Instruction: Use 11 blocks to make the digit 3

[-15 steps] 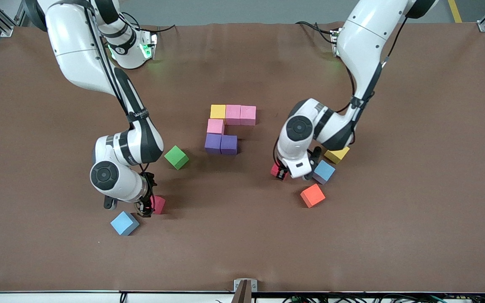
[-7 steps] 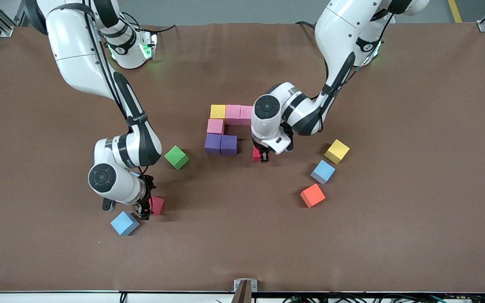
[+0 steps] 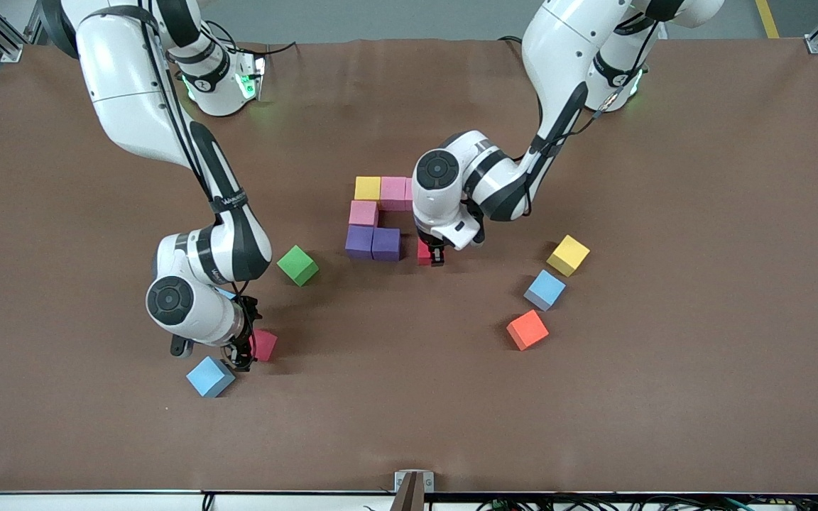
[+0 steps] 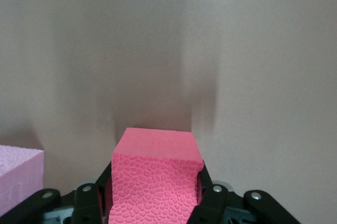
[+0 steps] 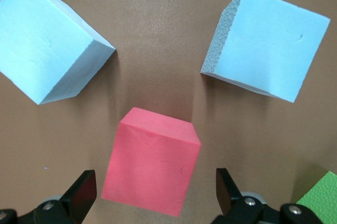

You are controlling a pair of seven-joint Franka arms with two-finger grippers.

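Note:
The partly built digit 3 is a cluster of a yellow block (image 3: 367, 188), pink blocks (image 3: 393, 193) (image 3: 363, 213) and two purple blocks (image 3: 359, 241) (image 3: 385, 243). My left gripper (image 3: 432, 255) is shut on a red block (image 4: 155, 176), held low beside the purple block nearest the left arm's end. My right gripper (image 3: 242, 353) is open over another red block (image 3: 265, 345). In the right wrist view its fingers (image 5: 81, 190) stand either side of that block (image 5: 152, 161) without touching it.
Loose blocks lie on the brown table (image 3: 664, 390): green (image 3: 298, 265), light blue (image 3: 209, 377), yellow (image 3: 568, 255), light blue (image 3: 544, 289) and orange (image 3: 527, 329). The right wrist view shows two light blue blocks (image 5: 47, 39) (image 5: 268, 50) around the red one.
My left arm carried its red block from beside the loose yellow and light blue blocks to the purple blocks. My right gripper stayed over its red block, shifting only slightly.

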